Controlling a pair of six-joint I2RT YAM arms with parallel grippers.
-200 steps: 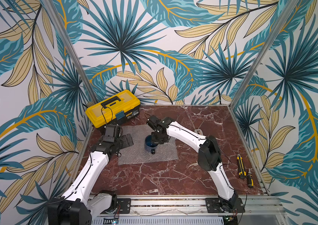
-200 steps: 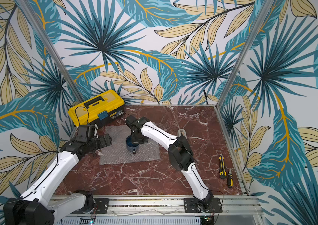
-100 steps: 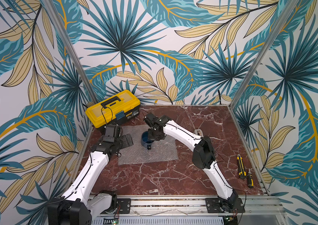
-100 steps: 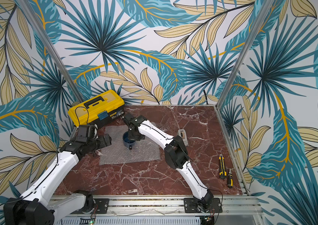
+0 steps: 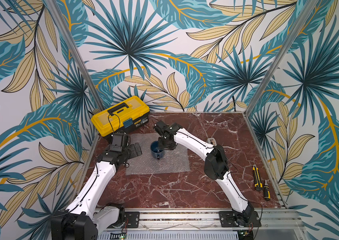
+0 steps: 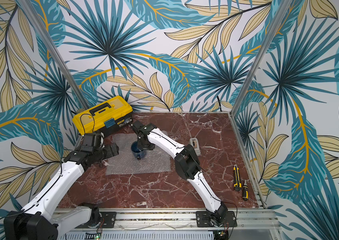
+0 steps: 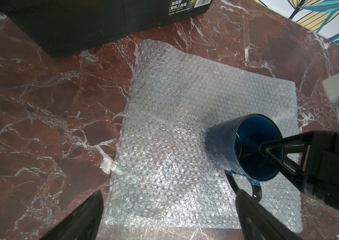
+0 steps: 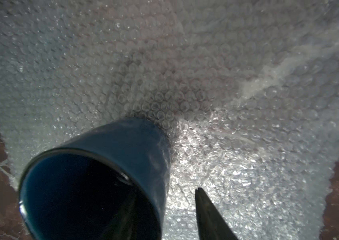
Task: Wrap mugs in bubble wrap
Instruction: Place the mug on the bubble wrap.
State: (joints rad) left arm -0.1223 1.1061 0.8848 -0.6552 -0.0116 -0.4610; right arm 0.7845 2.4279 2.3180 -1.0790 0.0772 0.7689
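The dark blue mug (image 5: 157, 150) (image 6: 138, 150) stands upright on the bubble wrap (image 5: 164, 166) (image 6: 143, 166), which lies flat on the marble table, and its handle points toward the front. My right gripper (image 5: 163, 145) (image 8: 164, 197) straddles the mug's (image 8: 123, 141) right wall: one finger is inside the cup, and the other finger (image 8: 206, 207) stands outside it, clear of the wall, so the gripper is open. My left gripper (image 5: 135, 148) (image 7: 168, 192) hovers wide open over the wrap's (image 7: 174, 104) left edge, to the left of the mug (image 7: 222, 145), holding nothing.
A yellow toolbox (image 5: 120, 116) sits at the back left, close behind the wrap. A grey tape dispenser (image 6: 194, 145) stands beyond the right forearm. A utility knife (image 5: 255, 176) and a screwdriver (image 5: 266, 191) lie by the right edge.
My right gripper carried the mug a little left and back over the wrap, and its jaws have now parted from the mug's wall. The left arm has not moved.
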